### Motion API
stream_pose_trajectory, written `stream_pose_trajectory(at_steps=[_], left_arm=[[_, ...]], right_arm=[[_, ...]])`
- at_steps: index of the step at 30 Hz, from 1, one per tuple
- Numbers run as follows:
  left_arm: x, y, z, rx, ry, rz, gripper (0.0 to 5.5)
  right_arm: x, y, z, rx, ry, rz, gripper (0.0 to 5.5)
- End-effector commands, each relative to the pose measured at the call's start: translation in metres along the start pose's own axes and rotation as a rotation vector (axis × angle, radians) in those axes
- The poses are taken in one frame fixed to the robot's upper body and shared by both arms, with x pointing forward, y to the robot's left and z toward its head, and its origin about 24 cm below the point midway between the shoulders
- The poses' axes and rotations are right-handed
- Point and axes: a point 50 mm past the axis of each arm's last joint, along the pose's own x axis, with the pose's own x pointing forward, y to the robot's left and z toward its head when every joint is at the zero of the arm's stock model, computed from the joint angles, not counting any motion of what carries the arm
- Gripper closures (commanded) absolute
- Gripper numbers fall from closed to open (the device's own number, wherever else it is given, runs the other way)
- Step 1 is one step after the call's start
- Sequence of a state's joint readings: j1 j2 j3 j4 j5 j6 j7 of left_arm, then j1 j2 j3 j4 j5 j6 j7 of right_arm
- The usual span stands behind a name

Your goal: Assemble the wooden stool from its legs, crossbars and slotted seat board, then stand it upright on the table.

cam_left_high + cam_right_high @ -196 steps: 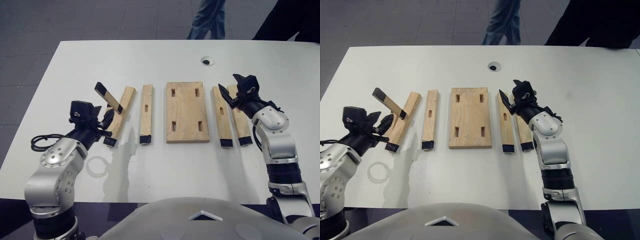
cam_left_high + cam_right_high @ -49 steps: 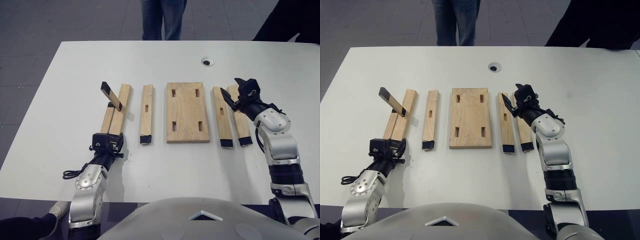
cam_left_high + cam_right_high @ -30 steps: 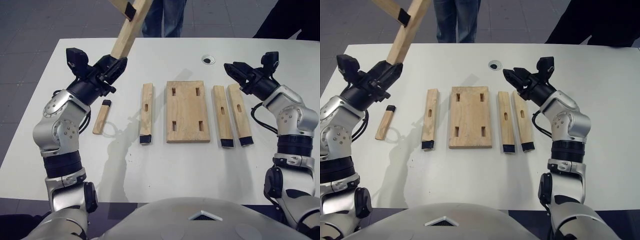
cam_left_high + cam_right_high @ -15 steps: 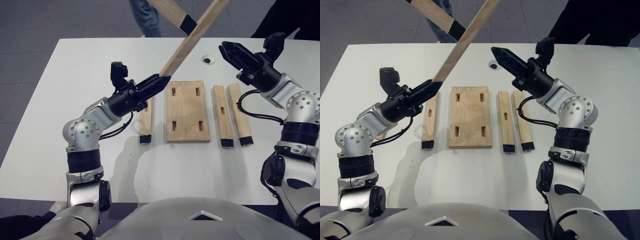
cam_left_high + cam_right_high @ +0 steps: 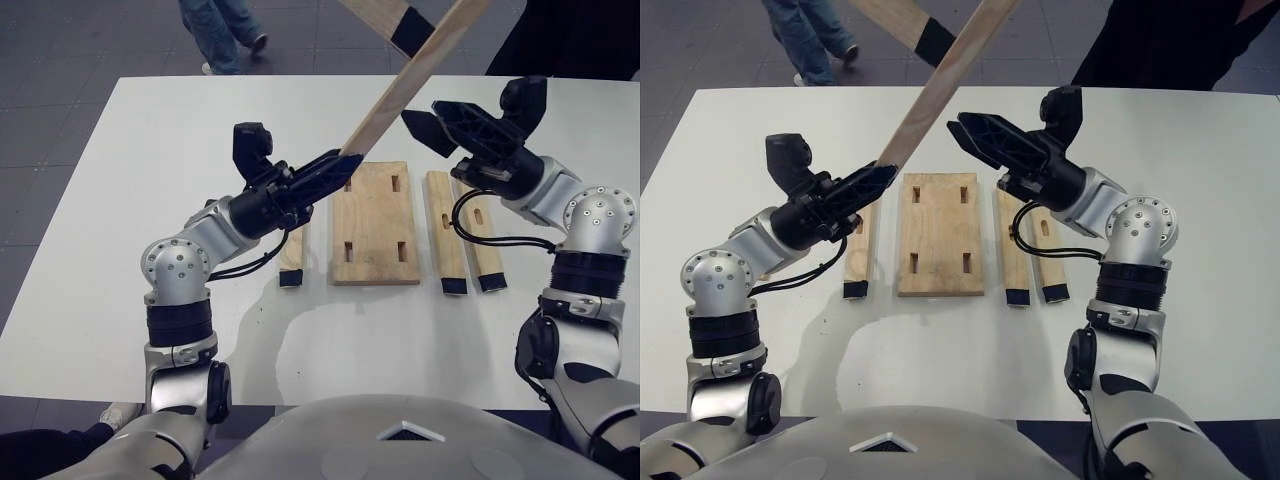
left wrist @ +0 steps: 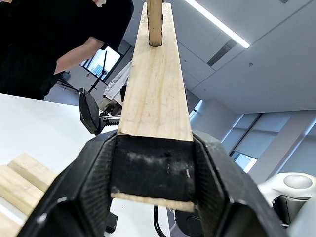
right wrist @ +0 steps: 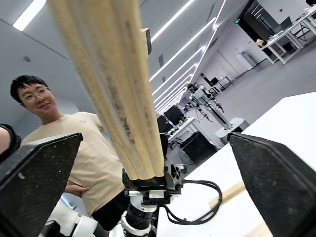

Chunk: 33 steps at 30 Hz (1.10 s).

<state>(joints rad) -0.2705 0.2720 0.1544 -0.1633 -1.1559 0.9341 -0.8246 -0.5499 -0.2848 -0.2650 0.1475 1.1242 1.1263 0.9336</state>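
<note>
Left gripper (image 5: 340, 168) clamped on the black-tipped end of a leg (image 5: 410, 85), which slants up and away above the table (image 5: 120, 200). Crossbar (image 5: 385, 15) stuck through its far end. Right gripper (image 5: 422, 112) wide open, empty, just beside that leg. Seat board (image 5: 375, 222) lies flat; loose leg (image 5: 292, 250) on its left, pair of legs (image 5: 443, 230) on its right.

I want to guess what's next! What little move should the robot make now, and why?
Probably bring the open right gripper onto the raised leg and shut its fingers: the left gripper holds only the bottom end, with a crossbar near the top.
</note>
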Motion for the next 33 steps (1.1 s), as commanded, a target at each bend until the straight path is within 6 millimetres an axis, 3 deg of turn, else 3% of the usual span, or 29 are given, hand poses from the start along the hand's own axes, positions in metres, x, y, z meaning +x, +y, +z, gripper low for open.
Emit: stream_pose_trajectory(at_steps=[1,13,21,33], left_arm=[[0.003,-0.001,-0.002,0.007,0.009,-0.008,3.44],[0.004,0.002,-0.007,0.013,0.007,0.021,3.44],[0.009,0.005,0.0,0.051,-0.023,0.035,3.44],[0.006,0.007,-0.011,0.038,-0.018,0.059,3.44]], right_arm=[[0.011,0.009,0.002,-0.007,0.013,0.05,0.0],[0.023,0.006,0.002,-0.048,-0.024,0.009,0.0],[0.023,0.001,-0.006,-0.042,0.018,-0.046,1.44],[0.028,-0.002,0.006,-0.039,-0.085,-0.062,3.44]])
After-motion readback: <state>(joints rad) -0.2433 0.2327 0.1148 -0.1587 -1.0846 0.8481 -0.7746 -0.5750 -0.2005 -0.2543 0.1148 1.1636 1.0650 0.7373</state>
